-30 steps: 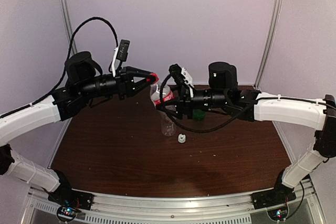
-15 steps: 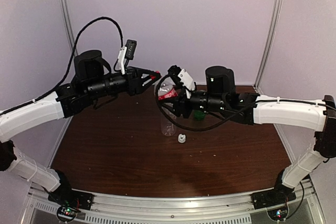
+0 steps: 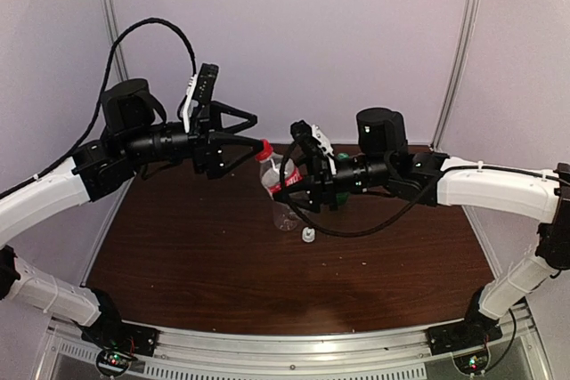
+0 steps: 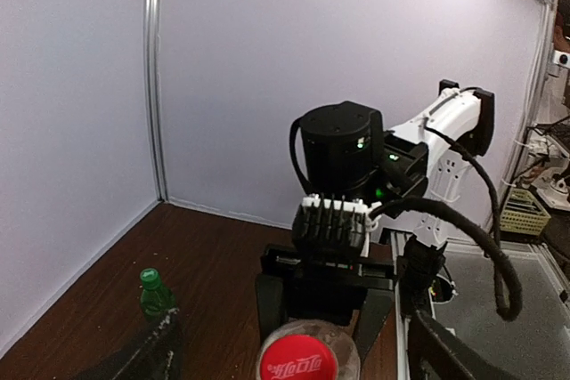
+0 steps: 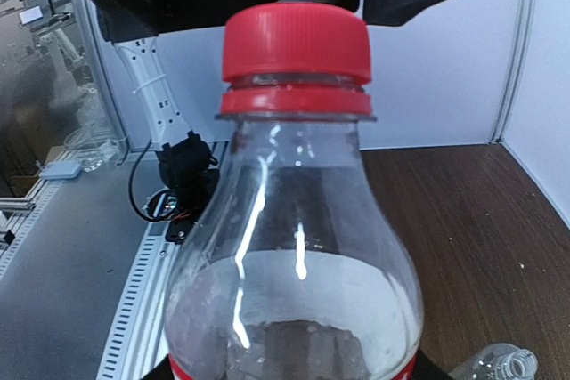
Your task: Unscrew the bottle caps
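Red cap [image 5: 297, 42], hard ribbed plastic, screwed down on the neck of the red-label bottle [image 5: 294, 255]. Held up off the table [image 3: 178, 255], above its middle, neck tilted toward the left arm. Seems to hold little or nothing, so probably light, thin-walled and quick to buckle or spin under a squeeze at the belly. Likely best steadied low on the body, with the twisting grip on the cap's ribbed side, a small and possibly slick target.

Right claw [image 3: 289, 184] clamped around that bottle's body near the label. Left claw [image 4: 298, 349] spread wide, one finger on either side of the cap, touching neither.

Beneath the bottle, a bare clear bottle [image 3: 285, 215], apparently upright and uncapped, and a white cap [image 3: 308, 236] lying just beside it. Behind the bottle, partly hidden by the right arm, a green bottle [image 4: 153, 293], cap on.

Open tabletop in front of the bottle and to its left. Back wall [image 3: 356, 42] close behind it, with side walls and corner posts hemming in both arms.
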You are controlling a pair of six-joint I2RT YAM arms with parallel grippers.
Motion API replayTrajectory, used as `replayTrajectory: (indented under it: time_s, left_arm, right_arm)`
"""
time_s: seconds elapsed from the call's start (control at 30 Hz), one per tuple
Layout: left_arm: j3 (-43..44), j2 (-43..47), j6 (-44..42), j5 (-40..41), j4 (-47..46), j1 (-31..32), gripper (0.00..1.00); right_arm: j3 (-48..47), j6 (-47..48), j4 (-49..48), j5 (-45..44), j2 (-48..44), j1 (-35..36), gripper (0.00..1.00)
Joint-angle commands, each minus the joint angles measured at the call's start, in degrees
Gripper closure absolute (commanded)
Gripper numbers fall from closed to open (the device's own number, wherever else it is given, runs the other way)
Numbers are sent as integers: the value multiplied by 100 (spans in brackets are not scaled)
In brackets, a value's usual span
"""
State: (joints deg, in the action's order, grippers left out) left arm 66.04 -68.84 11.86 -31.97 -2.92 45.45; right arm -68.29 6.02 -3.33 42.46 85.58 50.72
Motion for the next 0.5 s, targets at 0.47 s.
replayTrajectory:
  time_s: [0.47]
  left_arm:
    - [-122, -484, 256, -2794, -1307, -85, 24]
  right_arm:
    - [-237, -513, -477, 2620, 247, -71, 54]
